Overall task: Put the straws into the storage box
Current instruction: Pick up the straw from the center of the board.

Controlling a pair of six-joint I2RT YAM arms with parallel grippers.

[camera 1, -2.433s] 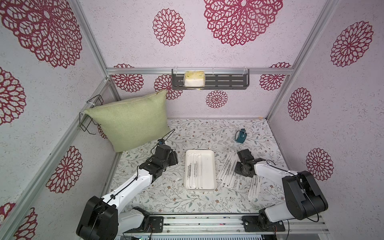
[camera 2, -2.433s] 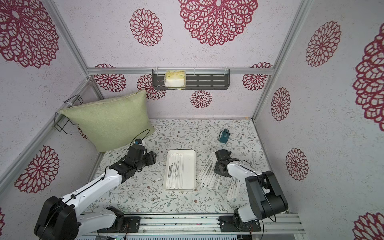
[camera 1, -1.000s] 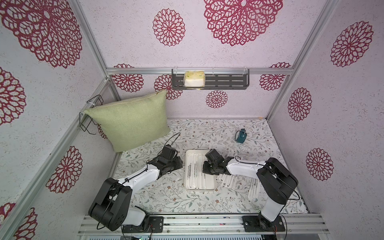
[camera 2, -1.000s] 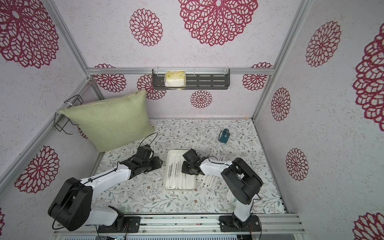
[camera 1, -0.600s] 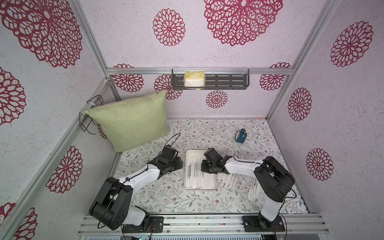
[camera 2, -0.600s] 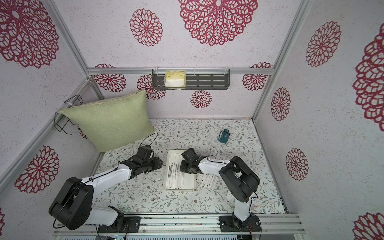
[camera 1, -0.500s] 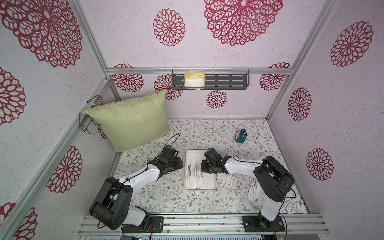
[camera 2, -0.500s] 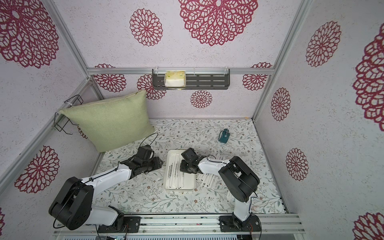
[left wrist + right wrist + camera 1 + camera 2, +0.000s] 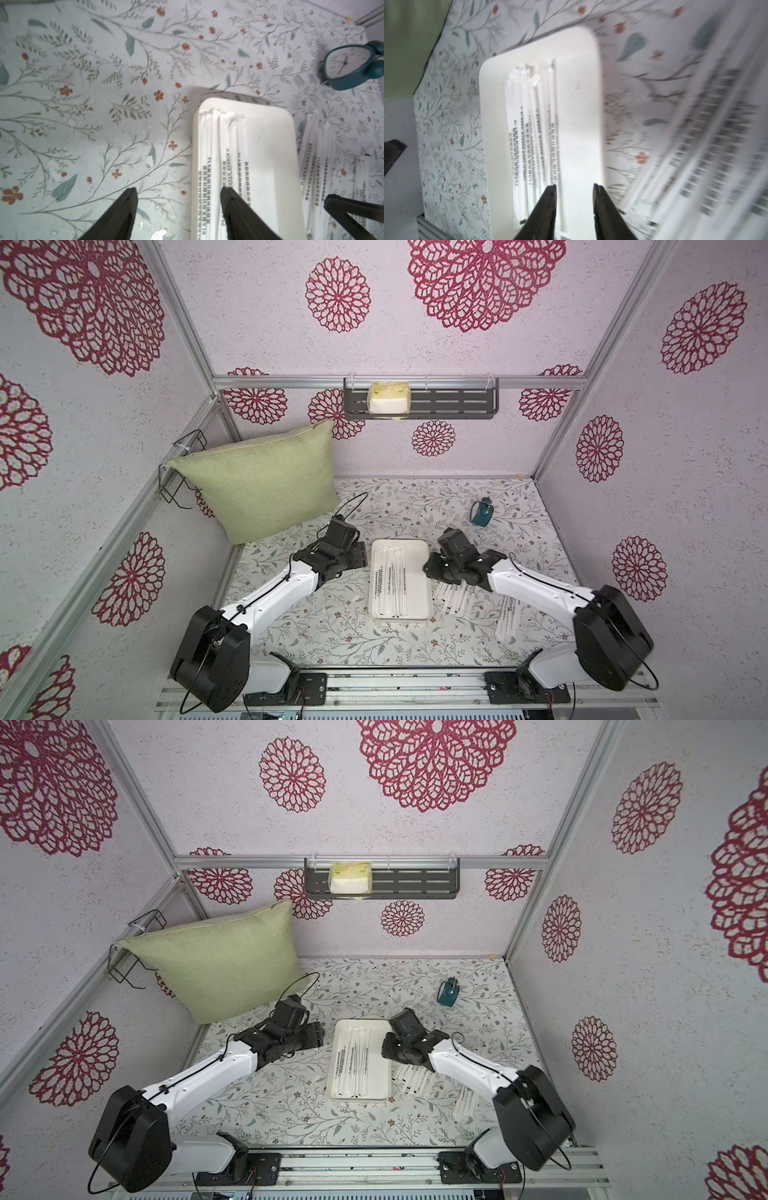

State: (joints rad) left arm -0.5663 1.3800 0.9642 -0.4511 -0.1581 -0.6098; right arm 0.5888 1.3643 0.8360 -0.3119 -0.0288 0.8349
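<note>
At the centre of the table [image 9: 332, 630], the storage box [image 9: 417, 601] carries straws [image 9: 388, 580] lying lengthwise along its left half; right half bare. Spread wide and empty, the left hand [image 9: 178, 188] straddles the box's left rim. Narrowly parted, empty, the right hand [image 9: 574, 185] hangs over the bare half, just beside those straws. Further loose straws [image 9: 455, 599] lie on the table right of the box.

We are seeing a plain white shallow tray [image 9: 419, 601]. We are reading black print along thin white paper-wrapped straws [image 9: 390, 585].
</note>
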